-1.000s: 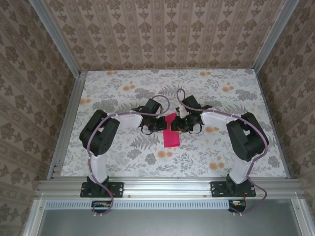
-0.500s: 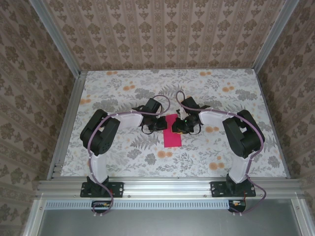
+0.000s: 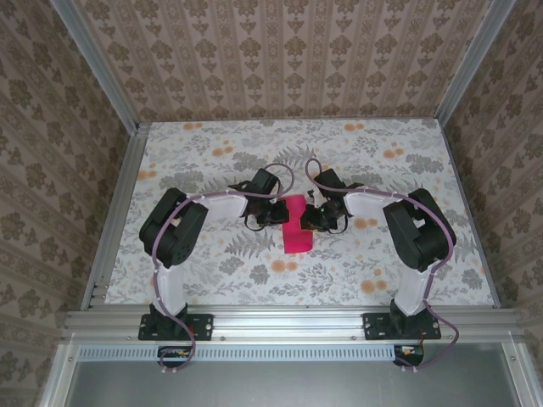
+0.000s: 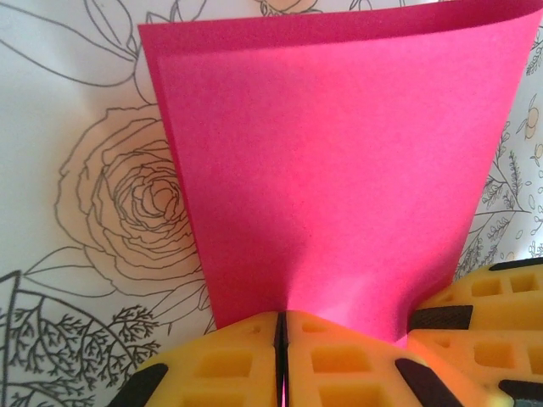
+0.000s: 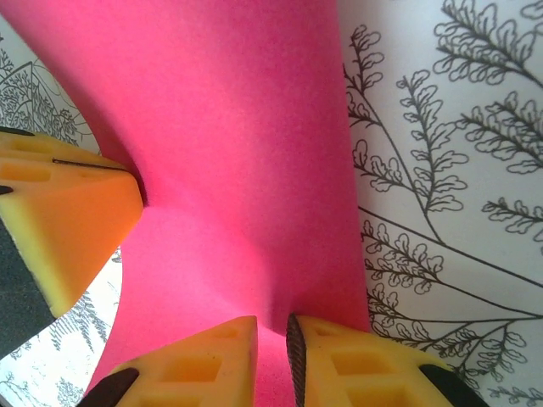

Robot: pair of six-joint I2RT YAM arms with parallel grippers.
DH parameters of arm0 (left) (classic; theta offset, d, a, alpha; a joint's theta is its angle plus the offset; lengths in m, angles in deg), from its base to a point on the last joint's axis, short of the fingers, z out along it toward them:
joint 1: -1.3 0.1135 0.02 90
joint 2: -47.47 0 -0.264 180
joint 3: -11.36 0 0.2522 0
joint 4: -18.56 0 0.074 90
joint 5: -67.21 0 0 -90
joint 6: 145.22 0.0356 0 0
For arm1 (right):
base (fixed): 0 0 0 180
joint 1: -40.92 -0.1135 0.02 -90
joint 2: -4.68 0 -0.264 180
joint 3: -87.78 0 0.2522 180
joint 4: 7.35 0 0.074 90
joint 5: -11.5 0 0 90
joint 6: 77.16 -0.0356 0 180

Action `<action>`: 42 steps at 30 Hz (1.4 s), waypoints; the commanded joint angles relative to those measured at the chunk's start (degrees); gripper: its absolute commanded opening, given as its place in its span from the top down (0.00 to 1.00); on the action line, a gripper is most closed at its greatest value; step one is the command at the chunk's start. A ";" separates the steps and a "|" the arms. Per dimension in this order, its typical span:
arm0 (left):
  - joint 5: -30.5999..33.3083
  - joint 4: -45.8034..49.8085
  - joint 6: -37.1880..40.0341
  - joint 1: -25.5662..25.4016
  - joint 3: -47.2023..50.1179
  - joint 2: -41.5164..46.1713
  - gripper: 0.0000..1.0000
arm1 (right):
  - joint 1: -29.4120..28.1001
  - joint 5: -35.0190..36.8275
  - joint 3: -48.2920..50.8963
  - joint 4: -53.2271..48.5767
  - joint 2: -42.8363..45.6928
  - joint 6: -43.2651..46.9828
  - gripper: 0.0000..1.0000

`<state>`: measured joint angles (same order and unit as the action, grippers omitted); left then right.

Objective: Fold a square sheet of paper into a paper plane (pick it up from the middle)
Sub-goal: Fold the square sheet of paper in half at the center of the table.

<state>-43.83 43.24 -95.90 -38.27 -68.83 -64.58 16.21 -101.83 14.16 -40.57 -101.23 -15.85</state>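
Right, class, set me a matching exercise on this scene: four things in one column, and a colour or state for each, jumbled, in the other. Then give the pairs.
Column one:
1 square sheet of paper
2 left gripper
3 table
4 back wall

Column two:
a pale floral print
b magenta-pink, curved
c shut on the sheet's edge
d beige patterned wallpaper

Pairs: 1-b, 2-c, 3-a, 4-d

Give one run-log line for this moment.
left gripper: shut on paper | right gripper: part open at paper | paper: folded, between grippers
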 commanded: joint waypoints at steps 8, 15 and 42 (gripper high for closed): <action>2.35 5.29 1.33 -0.50 0.34 -3.77 0.90 | 0.62 -6.06 3.45 -1.34 5.35 -0.37 0.79; 2.67 5.28 1.31 -0.59 0.49 -3.79 0.90 | 0.63 -5.62 8.04 -0.08 4.40 -1.16 0.80; 3.11 4.90 0.88 -0.83 0.60 -3.92 0.90 | -0.15 -5.15 12.25 -1.24 8.55 -1.20 0.85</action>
<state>-43.81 43.43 -95.90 -38.45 -69.29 -64.95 16.60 -109.06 26.82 -39.04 -92.97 -17.36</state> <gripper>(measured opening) 0.103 0.154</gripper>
